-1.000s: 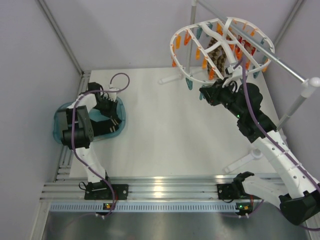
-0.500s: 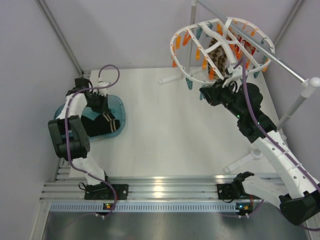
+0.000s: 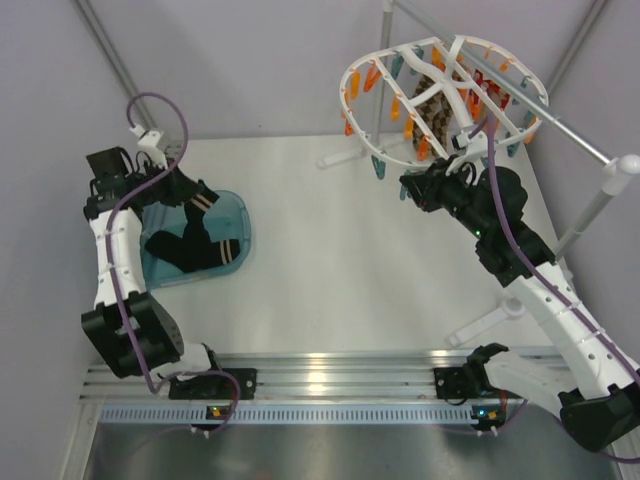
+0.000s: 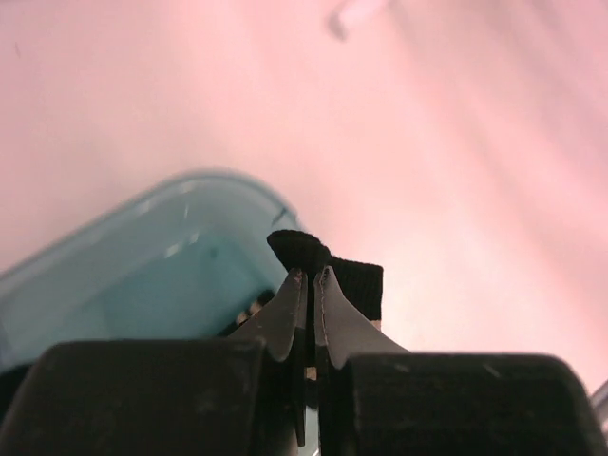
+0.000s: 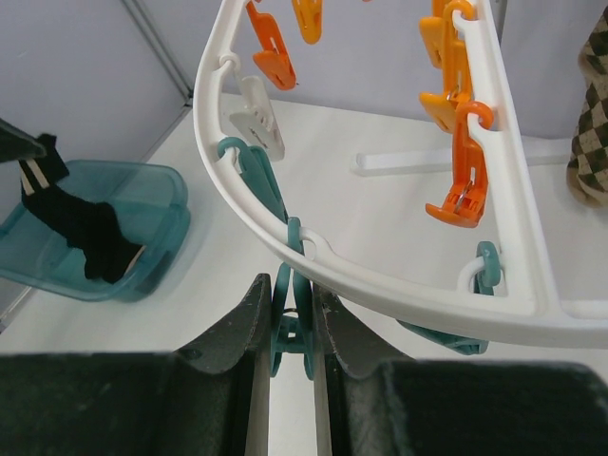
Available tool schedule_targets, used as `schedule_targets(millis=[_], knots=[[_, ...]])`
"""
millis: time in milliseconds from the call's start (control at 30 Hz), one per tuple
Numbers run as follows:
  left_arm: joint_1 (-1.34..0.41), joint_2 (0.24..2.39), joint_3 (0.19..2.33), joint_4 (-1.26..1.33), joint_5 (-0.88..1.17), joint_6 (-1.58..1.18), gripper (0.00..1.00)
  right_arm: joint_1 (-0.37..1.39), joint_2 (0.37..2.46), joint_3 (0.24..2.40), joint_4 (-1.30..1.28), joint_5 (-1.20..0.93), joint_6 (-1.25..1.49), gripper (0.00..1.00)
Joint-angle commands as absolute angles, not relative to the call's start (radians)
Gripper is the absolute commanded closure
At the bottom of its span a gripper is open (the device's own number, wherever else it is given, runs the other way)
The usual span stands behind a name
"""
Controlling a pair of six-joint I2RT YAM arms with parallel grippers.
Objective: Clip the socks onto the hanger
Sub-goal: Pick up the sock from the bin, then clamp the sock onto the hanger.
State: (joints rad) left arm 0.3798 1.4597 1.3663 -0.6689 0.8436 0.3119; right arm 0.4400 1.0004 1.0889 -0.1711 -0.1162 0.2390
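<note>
My left gripper [image 3: 186, 193] [image 4: 309, 275] is shut on one end of a black sock [image 3: 203, 204] [image 4: 353, 281]. It holds that end up over the teal bin [image 3: 240, 215] while the rest of the sock trails down inside. The second black sock [image 3: 200, 252] lies in the bin, its tan-and-white stripes showing. My right gripper [image 3: 404, 188] [image 5: 293, 290] is shut on a teal clip [image 5: 293, 328] that hangs from the near rim of the white hanger [image 3: 450, 95] [image 5: 380, 285]. Both socks also show in the right wrist view [image 5: 90, 233].
A brown patterned sock [image 3: 437, 108] [image 5: 594, 123] hangs clipped inside the hanger. The hanger hangs from a grey pole [image 3: 575, 135] on white stands [image 3: 345, 157]. Orange clips [image 5: 461, 180] hang beside the held one. Grey walls close the table's left, back and right.
My left arm has risen out of the bin and swung back and left, drawing one sock's end up with it. My right arm has stayed still on the teal clip.
</note>
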Motion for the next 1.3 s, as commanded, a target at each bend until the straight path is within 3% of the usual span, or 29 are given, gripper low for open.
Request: schedule_targets(millis=[0, 200, 367, 600, 733, 833, 1267], knots=[[0.379, 1.304, 1.324, -0.225, 1.072, -0.103, 1.0, 0.434, 0.985, 1.118, -0.17, -0.153, 0.247, 1.0], [0.312, 1.285, 1.454, 0.045, 1.014, -0.366, 1.0, 0.434, 0.991, 1.131, -0.15, -0.161, 0.259, 1.0], [0.14, 1.276, 1.496, 0.066, 0.933, -0.354, 1.0, 0.434, 0.999, 1.132, -0.127, -0.169, 0.287, 1.0], [-0.147, 1.239, 1.242, 0.314, 0.824, -0.506, 1.0, 0.433, 1.003, 1.131, -0.106, -0.187, 0.356, 1.0], [-0.375, 1.261, 1.19, 0.342, 0.787, -0.499, 1.0, 0.431, 1.005, 1.131, -0.091, -0.193, 0.406, 1.0], [-0.454, 1.313, 1.177, 0.408, 0.766, -0.56, 1.0, 0.425, 1.0, 1.129, -0.083, -0.204, 0.428, 1.0], [-0.581, 1.581, 1.158, 0.822, 0.678, -0.828, 1.0, 0.403, 0.999, 1.118, -0.072, -0.181, 0.521, 1.0]])
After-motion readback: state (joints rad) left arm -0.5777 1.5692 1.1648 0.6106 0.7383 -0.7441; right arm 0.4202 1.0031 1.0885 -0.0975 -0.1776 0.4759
